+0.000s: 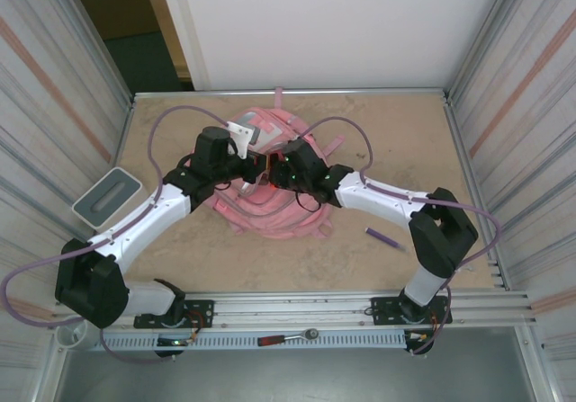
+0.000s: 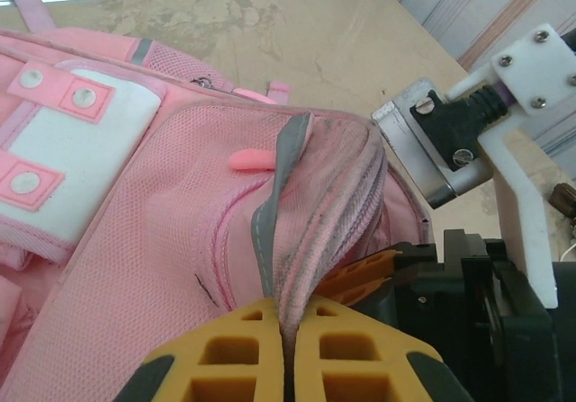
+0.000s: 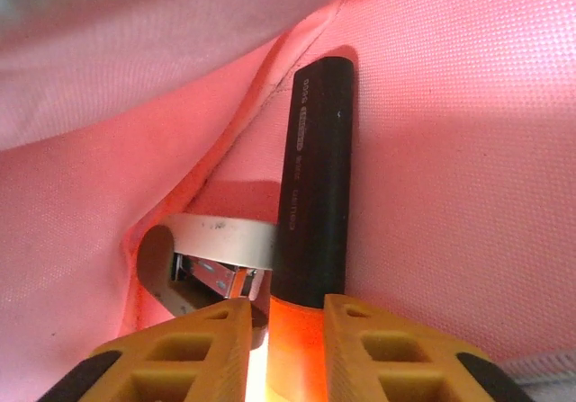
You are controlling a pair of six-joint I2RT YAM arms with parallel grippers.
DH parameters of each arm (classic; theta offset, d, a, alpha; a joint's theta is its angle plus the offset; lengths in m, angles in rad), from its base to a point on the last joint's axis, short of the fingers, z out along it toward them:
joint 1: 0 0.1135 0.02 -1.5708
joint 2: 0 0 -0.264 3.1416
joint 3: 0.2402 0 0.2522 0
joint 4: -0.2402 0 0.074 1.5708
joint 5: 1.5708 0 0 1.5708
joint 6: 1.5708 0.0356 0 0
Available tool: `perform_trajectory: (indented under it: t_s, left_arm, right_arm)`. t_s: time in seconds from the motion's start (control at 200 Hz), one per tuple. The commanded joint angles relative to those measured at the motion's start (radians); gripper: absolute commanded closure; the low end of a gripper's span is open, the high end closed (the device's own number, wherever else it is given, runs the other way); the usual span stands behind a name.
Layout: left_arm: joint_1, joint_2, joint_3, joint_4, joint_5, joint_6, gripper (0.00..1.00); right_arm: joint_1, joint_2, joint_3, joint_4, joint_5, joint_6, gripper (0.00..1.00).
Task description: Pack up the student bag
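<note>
The left claw point(image 2: 284, 326) is closed tight on the raised opening edge of the student bag point(image 2: 135, 267). The bag lies mid-counter point(image 1: 405, 132) with free room on all sides. Both arms reach inward, elbows out. Inside the bag, the right claw point(image 3: 286, 321) is closing on a black cylinder point(image 3: 315, 177) beside a metal item point(image 3: 211, 263).

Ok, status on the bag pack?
Left gripper shut on the zip edge of the student bag, lifting it. Right gripper inside the bag, closing on a black marker. Stapler lies beside the marker.
</note>
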Motion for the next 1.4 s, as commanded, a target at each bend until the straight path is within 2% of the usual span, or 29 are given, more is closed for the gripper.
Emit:
perform_trajectory:
  t_s: [0.0, 0.22, 0.456, 0.601, 0.716, 0.807, 0.957, 1.207, 1.398]
  left_arm:
    - [-0.014, -0.073, 0.02, 0.085, 0.035, 0.009, 1.0]
    - [-0.023, -0.058, 0.023, 0.088, 0.032, 0.011, 1.0]
    - [-0.025, -0.057, 0.017, 0.087, 0.005, 0.018, 1.0]
    - [-0.025, -0.068, 0.011, 0.083, -0.02, 0.028, 1.0]
    - [-0.025, -0.072, 0.011, 0.068, -0.03, 0.037, 1.0]
    - [-0.025, -0.078, 0.009, 0.064, -0.039, 0.04, 1.0]
    - [-0.024, -0.082, 0.002, 0.07, -0.043, 0.042, 1.0]
    - [-0.025, -0.068, -0.005, 0.087, -0.034, 0.041, 1.0]
    - [-0.025, -0.062, -0.01, 0.092, -0.038, 0.048, 1.0]
  right_arm:
    - [0.009, 0.059, 0.028, -0.012, 0.006, -0.027, 0.79]
    - [0.007, 0.111, 0.144, 0.026, -0.062, -0.094, 0.8]
    - [-0.024, -0.092, 0.0, -0.007, -0.066, -0.157, 0.73]
    - [-0.026, -0.28, -0.118, -0.101, -0.026, -0.222, 0.61]
    - [-0.052, -0.434, -0.218, -0.221, 0.052, -0.255, 0.45]
    - [-0.12, -0.524, -0.285, -0.388, 0.15, -0.262, 0.33]
    - [-0.237, -0.607, -0.378, -0.613, 0.232, -0.246, 0.24]
    - [-0.27, -0.613, -0.501, -0.723, 0.255, -0.138, 0.15]
    - [-0.283, -0.507, -0.509, -0.724, 0.269, -0.106, 0.15]
